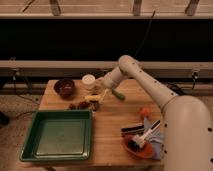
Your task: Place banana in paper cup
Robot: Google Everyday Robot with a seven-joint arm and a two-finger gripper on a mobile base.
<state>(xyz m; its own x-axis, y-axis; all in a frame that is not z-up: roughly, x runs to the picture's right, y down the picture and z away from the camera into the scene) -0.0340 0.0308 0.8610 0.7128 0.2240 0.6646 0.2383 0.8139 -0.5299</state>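
Note:
The banana (93, 97) is small and pale yellow and lies on the wooden table (112, 120), just in front of the paper cup. The paper cup (88, 81) is short and cream-white and stands upright at the table's back, right of a dark red bowl. My gripper (102, 93) reaches in from the right and is near the banana's right end, right of and slightly in front of the cup. Whether it touches the banana cannot be told.
A dark red bowl (64, 87) stands at the back left. Brown bits (80, 105) lie beside the banana. A green vegetable (118, 94) lies right of the gripper. A green tray (57, 134) fills the front left. An orange bowl (134, 146) with utensils sits at the front right.

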